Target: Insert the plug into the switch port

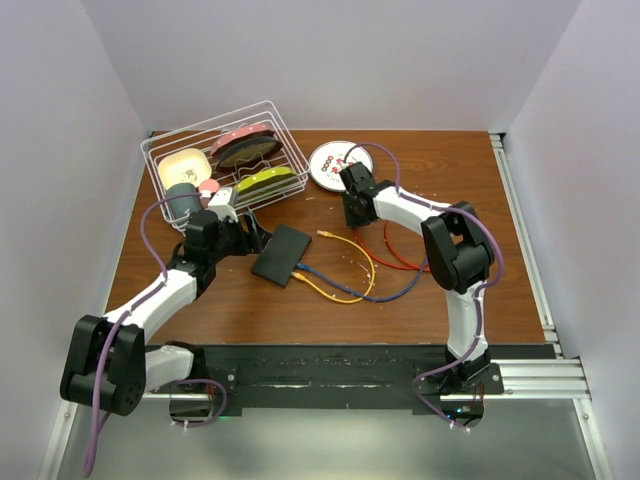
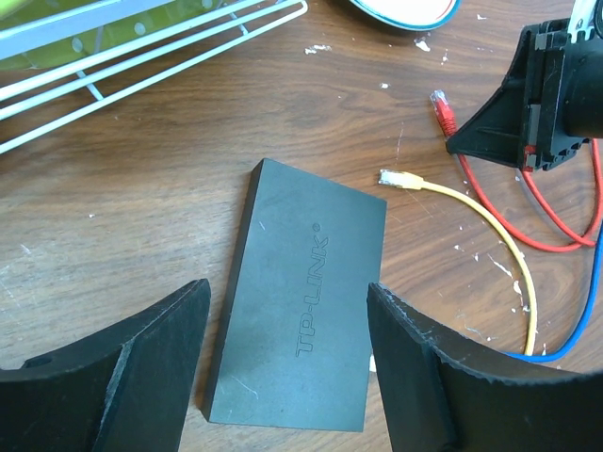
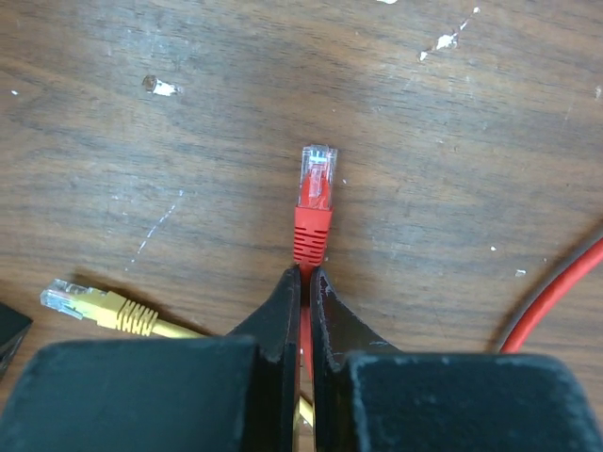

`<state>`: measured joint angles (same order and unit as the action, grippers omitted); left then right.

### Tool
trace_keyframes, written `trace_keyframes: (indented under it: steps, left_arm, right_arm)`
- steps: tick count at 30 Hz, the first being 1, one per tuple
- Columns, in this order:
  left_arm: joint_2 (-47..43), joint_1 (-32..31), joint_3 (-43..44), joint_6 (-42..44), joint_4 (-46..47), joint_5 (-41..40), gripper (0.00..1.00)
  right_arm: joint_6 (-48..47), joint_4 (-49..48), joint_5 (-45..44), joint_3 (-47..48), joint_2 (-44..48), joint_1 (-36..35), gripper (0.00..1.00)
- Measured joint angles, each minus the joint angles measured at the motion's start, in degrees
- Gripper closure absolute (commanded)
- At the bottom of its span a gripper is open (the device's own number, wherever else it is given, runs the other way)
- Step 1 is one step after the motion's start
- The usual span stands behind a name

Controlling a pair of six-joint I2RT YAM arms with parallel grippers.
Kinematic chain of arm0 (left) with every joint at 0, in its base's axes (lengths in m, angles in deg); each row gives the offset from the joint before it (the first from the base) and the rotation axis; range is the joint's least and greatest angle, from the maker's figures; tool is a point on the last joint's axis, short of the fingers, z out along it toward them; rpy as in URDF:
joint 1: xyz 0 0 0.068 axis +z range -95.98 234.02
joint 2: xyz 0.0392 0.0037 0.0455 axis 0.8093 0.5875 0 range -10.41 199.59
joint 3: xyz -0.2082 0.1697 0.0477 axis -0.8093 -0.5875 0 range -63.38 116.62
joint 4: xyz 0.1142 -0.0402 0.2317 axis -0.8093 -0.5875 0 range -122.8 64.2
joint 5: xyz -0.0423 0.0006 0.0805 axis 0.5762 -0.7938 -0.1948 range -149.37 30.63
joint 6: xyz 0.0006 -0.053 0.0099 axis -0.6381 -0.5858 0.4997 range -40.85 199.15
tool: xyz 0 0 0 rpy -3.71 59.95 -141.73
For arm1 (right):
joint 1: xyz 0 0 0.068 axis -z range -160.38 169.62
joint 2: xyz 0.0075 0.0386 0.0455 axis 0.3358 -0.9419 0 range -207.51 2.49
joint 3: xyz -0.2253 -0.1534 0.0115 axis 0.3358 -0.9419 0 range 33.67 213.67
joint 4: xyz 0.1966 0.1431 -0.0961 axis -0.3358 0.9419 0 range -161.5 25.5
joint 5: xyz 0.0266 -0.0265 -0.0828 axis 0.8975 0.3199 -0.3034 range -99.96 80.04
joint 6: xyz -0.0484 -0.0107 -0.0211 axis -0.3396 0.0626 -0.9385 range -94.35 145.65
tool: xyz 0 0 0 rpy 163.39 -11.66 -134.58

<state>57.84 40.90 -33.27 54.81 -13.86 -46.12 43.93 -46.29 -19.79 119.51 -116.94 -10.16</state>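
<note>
Two jobs split. Right gripper (image 3: 306,275) clamped on red patch cable (image 3: 312,240) just behind clear-tipped plug (image 3: 317,179), leaving plug free for port. Left gripper (image 2: 287,297) wide, poised over flat matte-black switch (image 1: 282,253) on brown wooden table (image 3: 452,169), probably to brace it.

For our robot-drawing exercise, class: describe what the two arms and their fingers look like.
The left arm and right arm each have white links between bulky black joints, with a purple cable running along the outside. The fingers are matte black wedges tapering towards the tips.
</note>
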Motion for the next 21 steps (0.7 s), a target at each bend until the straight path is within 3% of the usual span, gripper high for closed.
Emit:
trace_keyframes:
  steps: [7, 15, 21]
  left_arm:
    - [-1.0, 0.0, 0.0, 0.0, -0.7, 0.0, 0.27]
    - [-1.1, 0.0, 0.0, 0.0, -0.8, 0.3, 0.27]
    - [-1.3, 0.0, 0.0, -0.6, 0.6, 3.7, 0.27]
  right_arm:
    - [-2.2, -1.7, 3.7, -5.5, 5.8, 0.6, 1.00]
    - [-6.1, -7.8, 8.8, -9.1, 30.8, 0.6, 1.00]
    - [-10.0, -12.4, 22.2, -10.0, 36.4, 0.7, 1.00]
